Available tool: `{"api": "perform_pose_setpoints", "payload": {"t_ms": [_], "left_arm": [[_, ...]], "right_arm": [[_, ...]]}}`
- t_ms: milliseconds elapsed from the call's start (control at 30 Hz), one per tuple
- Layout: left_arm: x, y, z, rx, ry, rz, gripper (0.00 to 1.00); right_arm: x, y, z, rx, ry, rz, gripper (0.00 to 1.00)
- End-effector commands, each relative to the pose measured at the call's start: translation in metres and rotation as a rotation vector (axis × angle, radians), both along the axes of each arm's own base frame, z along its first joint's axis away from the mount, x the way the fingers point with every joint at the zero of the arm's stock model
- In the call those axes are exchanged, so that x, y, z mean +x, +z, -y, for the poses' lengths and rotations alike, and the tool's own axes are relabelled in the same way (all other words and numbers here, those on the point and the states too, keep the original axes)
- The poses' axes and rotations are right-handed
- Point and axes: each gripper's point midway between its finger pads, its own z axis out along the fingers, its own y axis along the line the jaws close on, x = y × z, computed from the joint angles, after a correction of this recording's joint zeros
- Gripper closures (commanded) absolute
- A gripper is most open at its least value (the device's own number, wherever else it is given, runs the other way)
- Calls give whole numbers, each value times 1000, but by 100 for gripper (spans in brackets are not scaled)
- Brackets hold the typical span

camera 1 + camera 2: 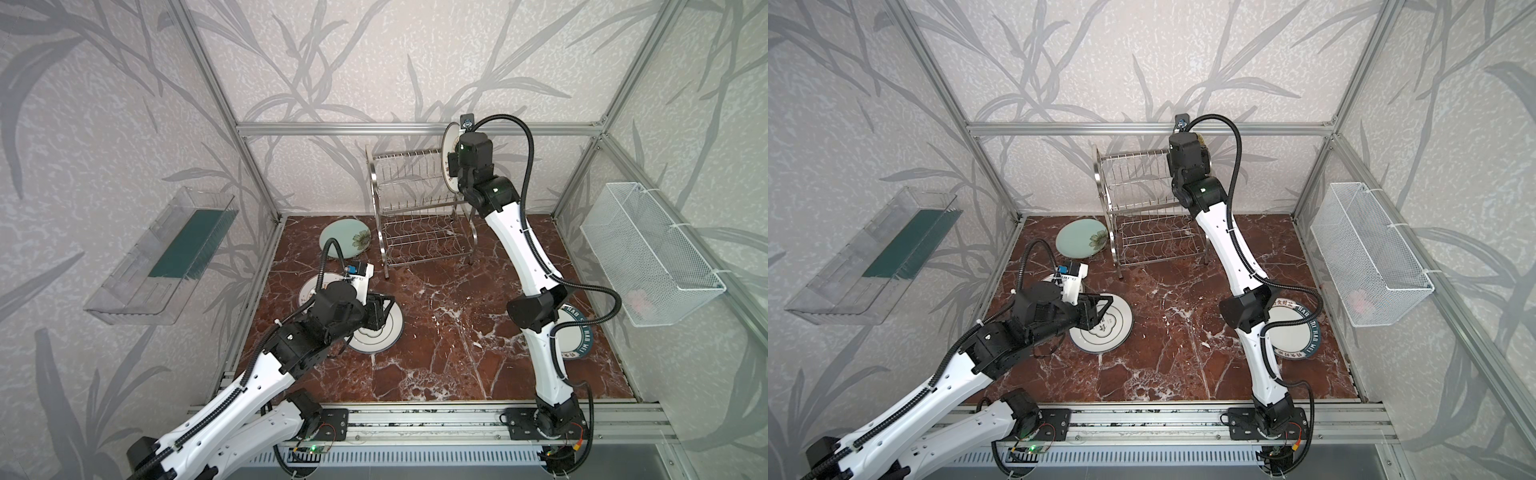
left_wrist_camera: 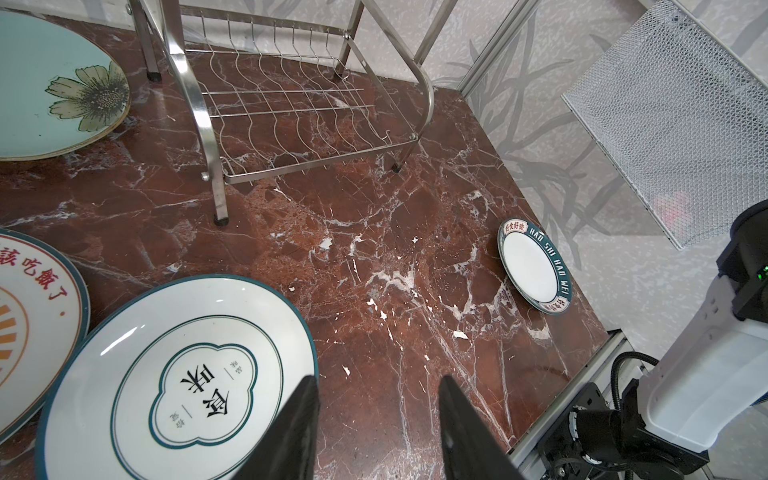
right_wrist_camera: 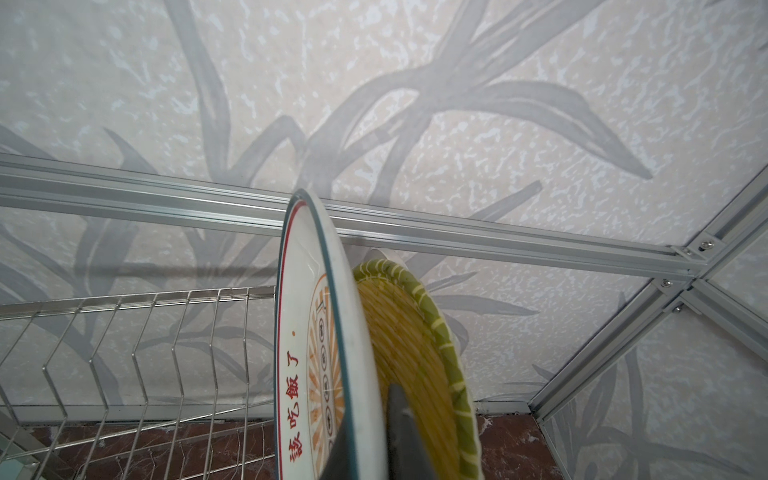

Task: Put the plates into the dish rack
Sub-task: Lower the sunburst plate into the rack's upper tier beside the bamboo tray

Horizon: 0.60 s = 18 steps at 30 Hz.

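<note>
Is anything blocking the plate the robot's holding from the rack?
Nothing visible does. The right gripper holds the sunburst plate on edge at the dish rack's top tier; the yellow plate stands close beside it.

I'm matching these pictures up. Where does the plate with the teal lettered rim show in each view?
Top view: the lettered plate lies lower right, partly behind the right arm.
Top view: same spot, beside that arm.
Left wrist: fully seen, near the white mesh basket.
Right wrist: not in it.
Shared landmark: the dish rack.
</note>
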Motion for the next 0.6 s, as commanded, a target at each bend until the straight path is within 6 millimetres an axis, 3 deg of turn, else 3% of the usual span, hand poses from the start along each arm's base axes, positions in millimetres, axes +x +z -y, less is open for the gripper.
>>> {"api": "perform_pose_setpoints", "payload": {"t_ms": [0, 567], "left_arm": [[-2, 5, 1, -19, 0, 1, 54], [-2, 0, -1, -9, 5, -1, 54]], "right_arm": [[-20, 47, 11, 70, 5, 97, 100], [-13, 22, -4, 72, 68, 29, 100]]}}
